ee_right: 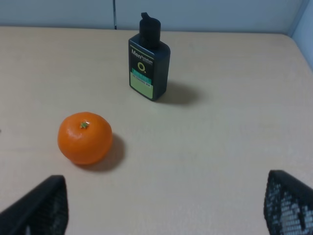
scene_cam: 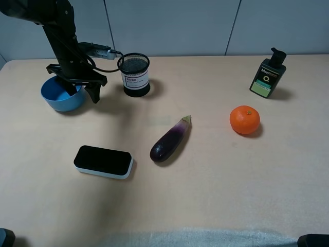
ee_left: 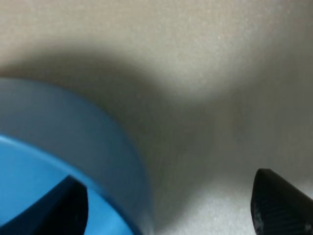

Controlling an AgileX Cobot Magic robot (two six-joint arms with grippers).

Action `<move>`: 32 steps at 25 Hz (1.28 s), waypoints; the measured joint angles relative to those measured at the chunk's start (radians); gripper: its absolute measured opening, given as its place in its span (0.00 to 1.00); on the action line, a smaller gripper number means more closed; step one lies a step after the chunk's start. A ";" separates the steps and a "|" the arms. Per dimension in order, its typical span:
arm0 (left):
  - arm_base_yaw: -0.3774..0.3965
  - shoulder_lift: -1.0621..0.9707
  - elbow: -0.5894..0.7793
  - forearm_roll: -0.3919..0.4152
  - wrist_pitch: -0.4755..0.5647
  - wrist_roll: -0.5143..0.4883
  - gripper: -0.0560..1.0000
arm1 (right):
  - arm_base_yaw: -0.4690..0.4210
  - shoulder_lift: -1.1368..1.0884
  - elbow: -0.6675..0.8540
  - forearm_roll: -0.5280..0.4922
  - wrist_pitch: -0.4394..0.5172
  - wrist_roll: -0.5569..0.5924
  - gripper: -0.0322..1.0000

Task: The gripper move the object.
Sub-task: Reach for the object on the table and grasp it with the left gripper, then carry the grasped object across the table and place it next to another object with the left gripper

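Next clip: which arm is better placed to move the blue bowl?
Left. The left claw hangs open at the small round blue plastic bowl, one finger inside its rim, one outside. The right claw is far across the table, facing the round orange tangerine.

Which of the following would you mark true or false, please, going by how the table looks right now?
1. The left gripper straddles the rim of the bowl, with its fingers on either side of the wall. True.
2. The orange sits in the bowl. False: it lies on the table, near the bottle.
3. The eggplant lies between the eraser and the orange. True.
4. The cup is tipped over. False: it stands upright beside the bowl.
5. The right gripper holds the bottle. False: it is open and holds nothing.
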 joint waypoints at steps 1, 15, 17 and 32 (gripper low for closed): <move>0.000 0.003 0.000 0.000 0.000 -0.001 0.70 | 0.000 0.000 0.000 0.000 0.000 0.000 0.62; 0.000 0.046 -0.005 0.023 0.002 -0.003 0.70 | 0.000 0.000 0.000 0.000 0.000 0.000 0.62; 0.000 0.046 -0.005 0.025 0.002 -0.003 0.69 | 0.000 0.000 0.000 0.000 0.000 0.000 0.62; 0.000 0.048 -0.005 0.030 0.003 -0.006 0.25 | 0.000 0.000 0.000 0.000 0.000 0.000 0.62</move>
